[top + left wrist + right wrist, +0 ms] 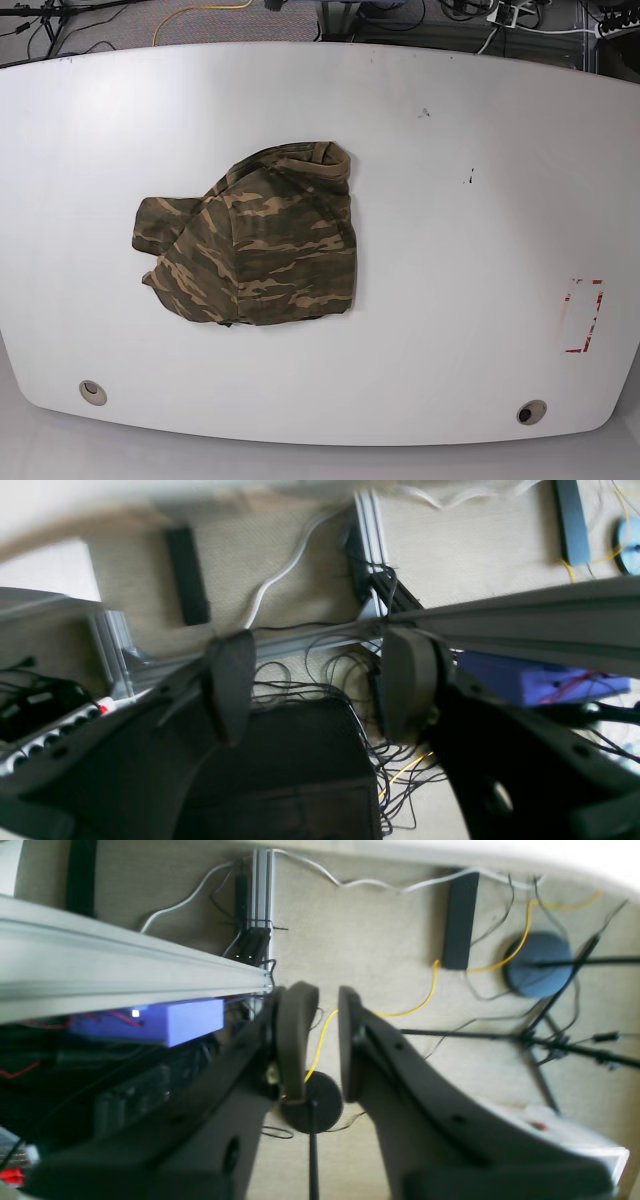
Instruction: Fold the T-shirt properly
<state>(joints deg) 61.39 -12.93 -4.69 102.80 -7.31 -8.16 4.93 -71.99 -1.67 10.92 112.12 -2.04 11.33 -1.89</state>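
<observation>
The T-shirt [262, 245], in camouflage print, lies crumpled in a loose heap left of centre on the white table [480, 200], with one sleeve sticking out to the left. Neither arm appears in the base view, and neither wrist view shows the shirt. In the left wrist view my left gripper [317, 650] hangs open over the floor, its fingers wide apart and empty. My right gripper [325, 1000] is also off the table, with only a narrow gap between its fingers and nothing in it.
A red-outlined rectangle [582, 316] is marked near the table's right edge. Round holes [92, 392] sit near the front edge. Under the wrist cameras are an aluminium frame rail [525, 610], a blue box [170, 1022], loose cables [300, 690] and a stand base [537, 965] on the carpet.
</observation>
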